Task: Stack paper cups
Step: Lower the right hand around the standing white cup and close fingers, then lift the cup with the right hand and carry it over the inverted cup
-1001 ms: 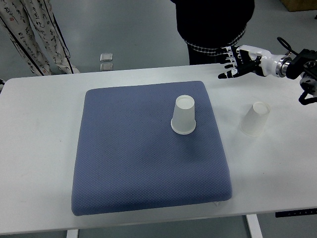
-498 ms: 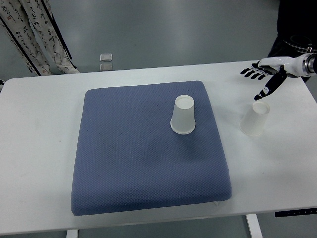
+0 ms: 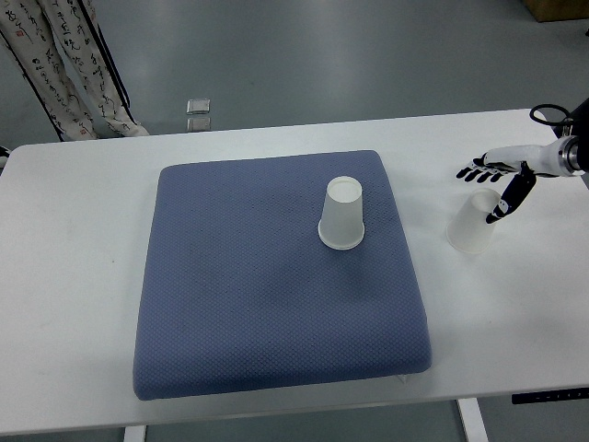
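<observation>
Hovering at three o'clock, right hand [image 3: 502, 180], fingers spread, nears cup [image 3: 473, 221]; a clumsy thumb could topple it off table [image 3: 74, 304].

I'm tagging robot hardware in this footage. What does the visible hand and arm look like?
Only the right hand shows, at the right edge of the top view. It has a white shell with black fingertips and black joint sections, slender segmented fingers, and a metallic ring at the wrist. A thin black cable loops above the wrist. No markings are legible.
</observation>
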`<state>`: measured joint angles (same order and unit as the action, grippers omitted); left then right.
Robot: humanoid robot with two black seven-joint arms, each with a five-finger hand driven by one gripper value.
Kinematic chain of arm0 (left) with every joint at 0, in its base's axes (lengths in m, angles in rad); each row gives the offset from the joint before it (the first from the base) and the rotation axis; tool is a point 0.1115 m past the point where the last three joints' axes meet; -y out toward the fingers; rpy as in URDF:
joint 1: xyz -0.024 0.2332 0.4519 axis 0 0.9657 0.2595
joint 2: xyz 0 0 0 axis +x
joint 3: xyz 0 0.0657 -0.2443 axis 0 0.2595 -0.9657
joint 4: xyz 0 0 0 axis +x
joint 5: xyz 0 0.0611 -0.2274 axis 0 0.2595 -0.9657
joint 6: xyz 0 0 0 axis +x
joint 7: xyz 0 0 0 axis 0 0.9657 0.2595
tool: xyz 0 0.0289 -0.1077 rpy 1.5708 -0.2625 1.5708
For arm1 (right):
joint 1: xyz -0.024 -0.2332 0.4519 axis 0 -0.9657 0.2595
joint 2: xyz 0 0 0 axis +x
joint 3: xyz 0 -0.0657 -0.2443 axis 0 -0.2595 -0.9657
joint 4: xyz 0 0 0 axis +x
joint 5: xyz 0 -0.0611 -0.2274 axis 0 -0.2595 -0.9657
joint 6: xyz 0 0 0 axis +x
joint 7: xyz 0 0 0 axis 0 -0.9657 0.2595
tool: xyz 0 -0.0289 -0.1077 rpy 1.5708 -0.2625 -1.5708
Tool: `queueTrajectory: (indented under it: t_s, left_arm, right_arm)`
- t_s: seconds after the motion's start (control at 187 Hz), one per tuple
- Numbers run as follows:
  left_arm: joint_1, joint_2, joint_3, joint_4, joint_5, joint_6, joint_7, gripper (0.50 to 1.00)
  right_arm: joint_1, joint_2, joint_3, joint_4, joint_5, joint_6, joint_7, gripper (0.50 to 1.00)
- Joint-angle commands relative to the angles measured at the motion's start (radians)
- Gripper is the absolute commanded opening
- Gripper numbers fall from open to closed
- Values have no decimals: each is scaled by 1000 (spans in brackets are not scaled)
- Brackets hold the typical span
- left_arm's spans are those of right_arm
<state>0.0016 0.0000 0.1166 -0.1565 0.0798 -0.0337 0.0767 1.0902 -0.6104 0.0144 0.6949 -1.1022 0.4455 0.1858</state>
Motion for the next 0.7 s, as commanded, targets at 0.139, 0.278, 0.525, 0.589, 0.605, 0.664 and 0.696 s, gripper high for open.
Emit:
queueTrajectory:
  t_s: [0.139,0.278,0.525,0.589,0.605,0.664,0.696]
  left_arm:
    - [0,0,0,0,0,0,0,1000]
    - [0,0,0,0,0,0,0,1000]
    - [0,0,0,0,0,0,0,1000]
    - [0,0,0,0,0,0,0,1000]
    - [0,0,0,0,0,0,0,1000]
    - [0,0,0,0,0,0,0,1000]
    - [0,0,0,0,0,0,0,1000]
  right_arm:
    - [-23,21,-2,-2,-8,-36,0,901]
    - [-32,23,-2,-2,-8,-36,1,815]
    - [-33,24,-24,-2,-30,-48,6,656]
    - [-33,24,-24,-2,-34,-50,8,639]
    - [-33,24,-24,-2,-38,-48,8,625]
    - [-33,24,-24,-2,-42,-50,9,607]
    - [-32,24,-24,-2,-42,-50,9,592]
